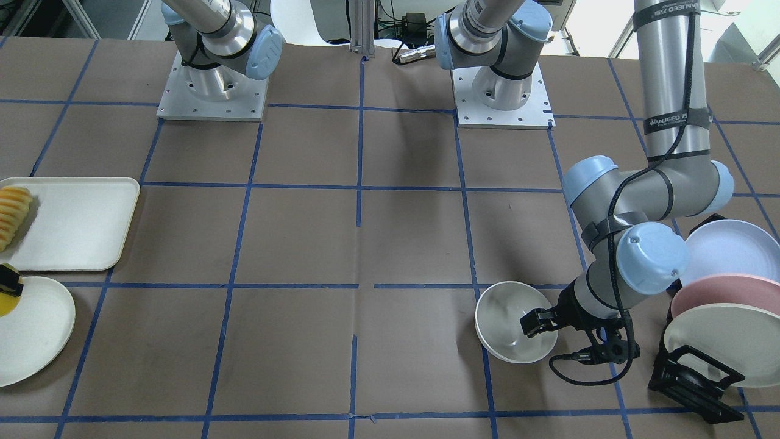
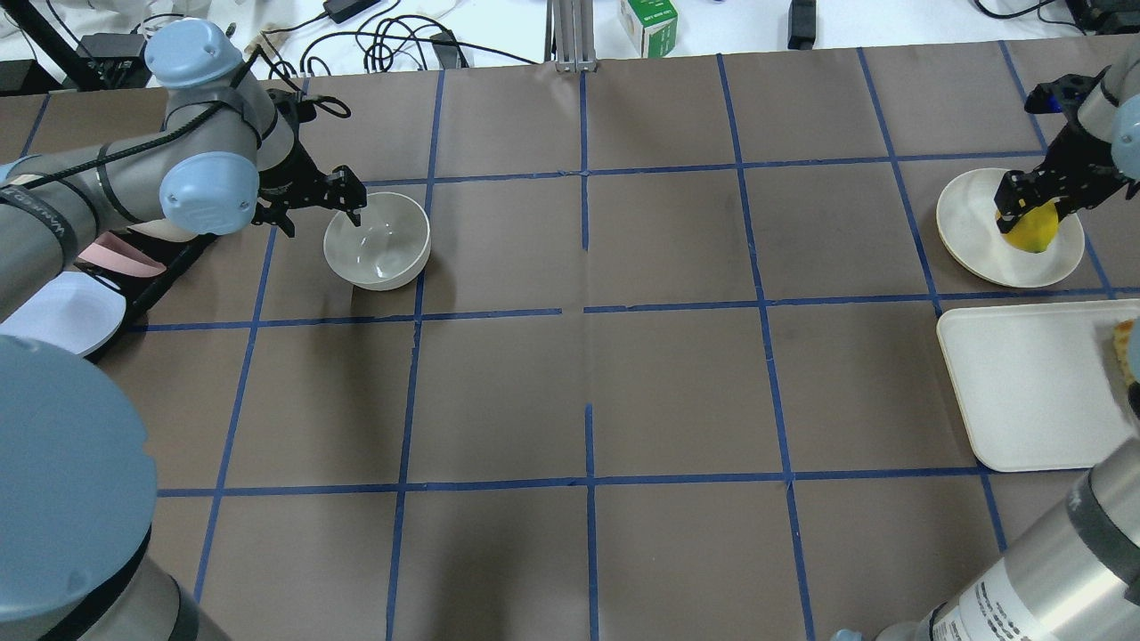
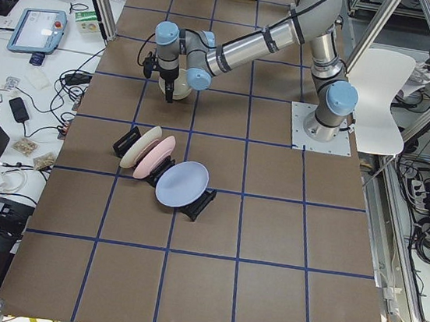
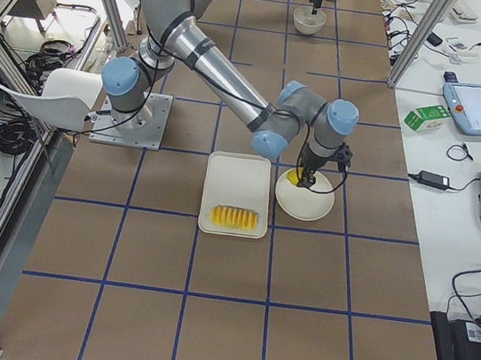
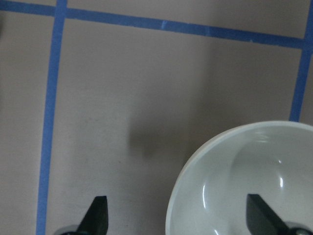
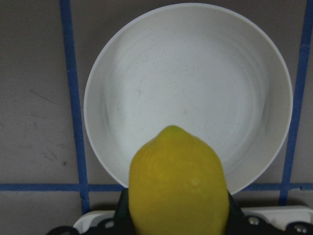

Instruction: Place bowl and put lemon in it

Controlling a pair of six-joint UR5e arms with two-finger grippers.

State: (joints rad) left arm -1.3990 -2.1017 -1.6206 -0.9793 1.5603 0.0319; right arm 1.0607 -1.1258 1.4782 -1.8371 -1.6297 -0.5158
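The off-white bowl (image 2: pixel 378 242) stands upright on the table at the left; it also shows in the front view (image 1: pixel 515 330). My left gripper (image 2: pixel 347 198) is open and straddles the bowl's near rim. In the left wrist view one finger (image 5: pixel 97 215) is outside the bowl (image 5: pixel 244 181) and the other is inside it. My right gripper (image 2: pixel 1029 203) is shut on the yellow lemon (image 2: pixel 1033 231) and holds it over the flat white plate (image 2: pixel 971 223). The right wrist view shows the lemon (image 6: pixel 178 181) in front of that plate (image 6: pixel 188 73).
A white tray (image 2: pixel 1024 383) lies next to the plate and holds sliced ridged yellow food (image 1: pixel 13 213) at its end. A black rack with pastel plates (image 1: pixel 725 292) stands beside the bowl, behind my left wrist. The arm bases (image 1: pixel 210 91) are at the table's back.
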